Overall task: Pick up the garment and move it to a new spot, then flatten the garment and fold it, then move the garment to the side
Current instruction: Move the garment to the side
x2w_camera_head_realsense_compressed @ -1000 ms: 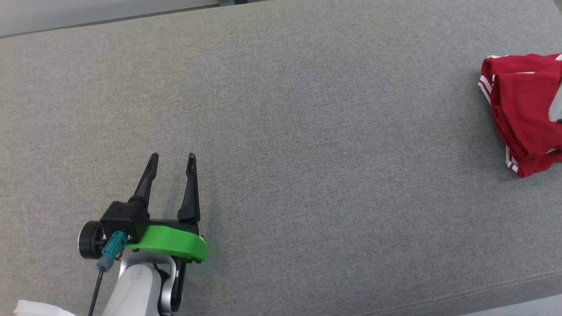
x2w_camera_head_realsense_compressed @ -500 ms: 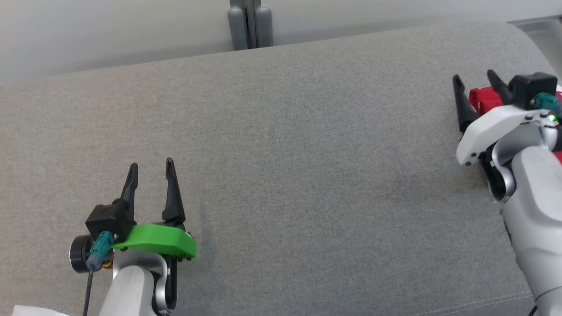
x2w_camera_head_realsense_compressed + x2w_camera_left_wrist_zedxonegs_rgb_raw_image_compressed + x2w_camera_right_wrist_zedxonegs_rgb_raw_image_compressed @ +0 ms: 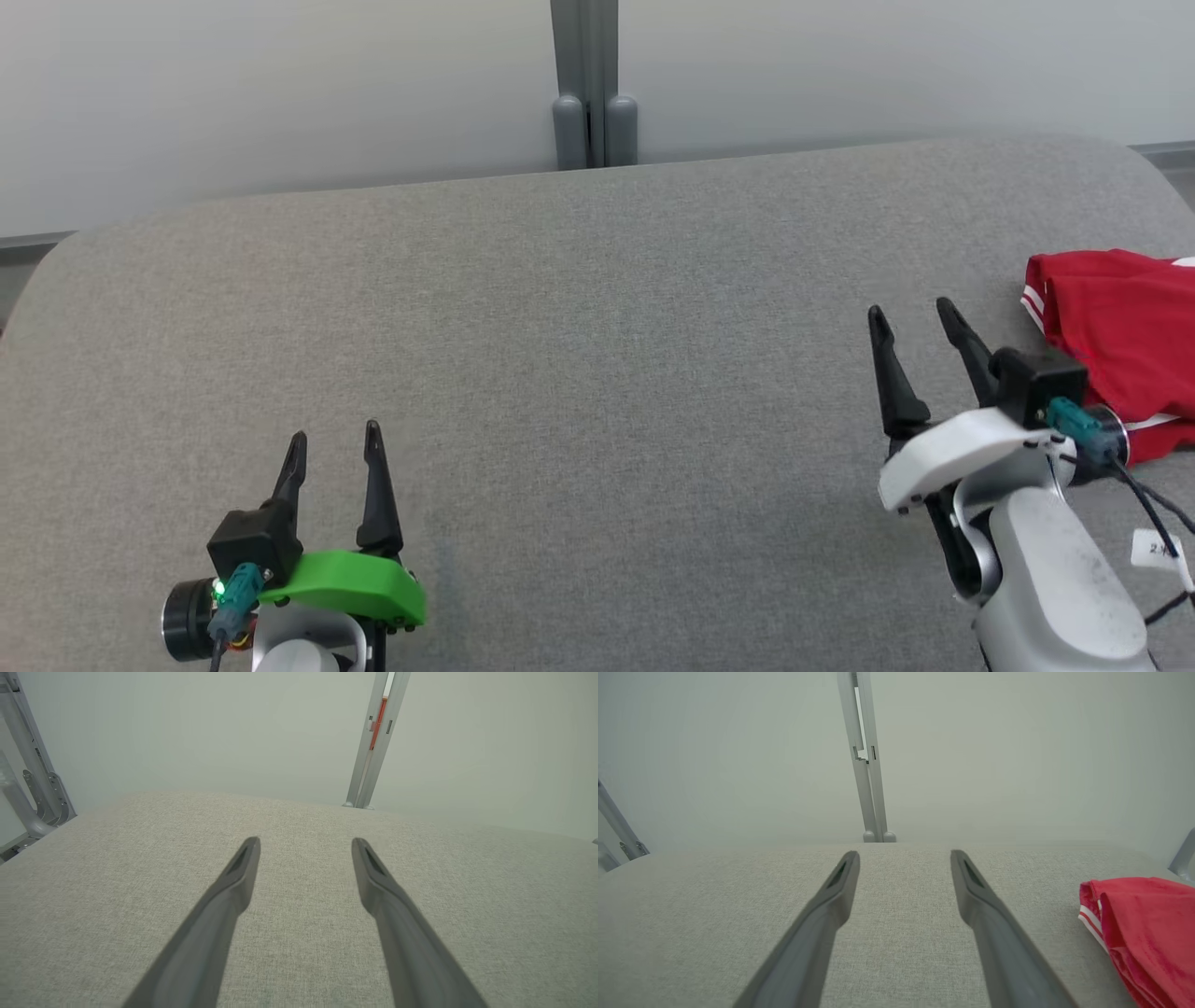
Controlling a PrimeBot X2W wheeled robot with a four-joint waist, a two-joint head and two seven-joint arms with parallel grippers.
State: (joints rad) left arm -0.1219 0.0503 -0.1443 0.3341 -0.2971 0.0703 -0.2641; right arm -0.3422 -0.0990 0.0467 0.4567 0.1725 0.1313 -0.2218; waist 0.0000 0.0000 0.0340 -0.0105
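The garment (image 3: pixel 1125 341) is red with white stripes and lies folded at the right edge of the grey fabric surface (image 3: pixel 597 373). It also shows at the lower right of the right wrist view as the same red garment (image 3: pixel 1143 933). My right gripper (image 3: pixel 913 313) stands open just left of it, apart from it, nothing between its fingers. My left gripper (image 3: pixel 334 437) is open and empty at the lower left. In each wrist view, the left gripper (image 3: pixel 306 842) and the right gripper (image 3: pixel 905 856) hover over bare fabric.
A pale wall with a grey vertical post (image 3: pixel 586 84) stands behind the surface's far edge. Metal frame parts (image 3: pixel 28 793) sit off the far left corner. A cable and a white tag (image 3: pixel 1158 551) hang by the right forearm.
The camera has tilted up, so the wall and far edge now show. The right gripper has drawn back off the garment, which lies uncovered to its right.
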